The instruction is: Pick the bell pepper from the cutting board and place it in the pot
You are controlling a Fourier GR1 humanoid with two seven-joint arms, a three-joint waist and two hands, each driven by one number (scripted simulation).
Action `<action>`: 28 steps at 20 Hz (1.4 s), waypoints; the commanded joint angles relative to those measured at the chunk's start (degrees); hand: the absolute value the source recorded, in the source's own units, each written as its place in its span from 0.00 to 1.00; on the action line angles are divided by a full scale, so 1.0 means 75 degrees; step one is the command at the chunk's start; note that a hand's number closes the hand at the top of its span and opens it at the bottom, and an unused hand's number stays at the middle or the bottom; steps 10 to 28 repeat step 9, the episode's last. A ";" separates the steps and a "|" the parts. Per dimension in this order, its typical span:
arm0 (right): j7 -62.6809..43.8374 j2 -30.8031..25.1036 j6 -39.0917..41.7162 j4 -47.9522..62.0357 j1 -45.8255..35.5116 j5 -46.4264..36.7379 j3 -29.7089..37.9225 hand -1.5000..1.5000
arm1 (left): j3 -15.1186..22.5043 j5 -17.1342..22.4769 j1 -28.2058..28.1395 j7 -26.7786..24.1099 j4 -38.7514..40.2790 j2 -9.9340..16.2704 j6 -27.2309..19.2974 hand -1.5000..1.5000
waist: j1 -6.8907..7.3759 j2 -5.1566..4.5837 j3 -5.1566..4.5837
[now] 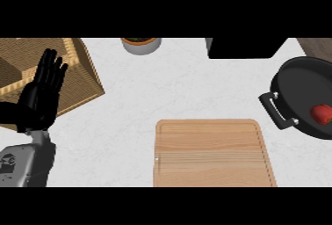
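A red bell pepper (321, 114) lies inside the black pot (299, 83) at the right edge, near the pot's front side. The pot's handle (277, 110) points toward the wooden cutting board (213, 153), whose top is bare. My left hand (40, 97) rests open at the left, fingers straight and pointing up, far from the board and the pot. My right hand shows nowhere in the view.
A woven basket (76, 66) stands at the back left, partly behind my left hand. A small grey planter (141, 45) sits at the back centre. A black box-like object (245, 47) stands at the back right, beside the pot.
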State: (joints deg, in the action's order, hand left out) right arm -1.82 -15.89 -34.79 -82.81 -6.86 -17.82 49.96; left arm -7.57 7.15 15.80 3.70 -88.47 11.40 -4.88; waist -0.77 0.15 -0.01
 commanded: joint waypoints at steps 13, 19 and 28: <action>0.1107 0.0057 0.1244 -0.0640 0.2133 0.2112 0.1213 0.00 | -0.0119 -0.0013 0.0061 -0.0048 0.0016 0.0013 0.0069 0.50 | 0.0057 -0.0010 0.0003; 0.1107 0.0057 0.1244 -0.0640 0.2133 0.2112 0.1213 0.00 | -0.0119 -0.0013 0.0061 -0.0048 0.0016 0.0013 0.0069 0.50 | 0.0057 -0.0010 0.0003; 0.1107 0.0057 0.1244 -0.0640 0.2133 0.2112 0.1213 0.00 | -0.0119 -0.0013 0.0061 -0.0048 0.0016 0.0013 0.0069 0.50 | 0.0057 -0.0010 0.0003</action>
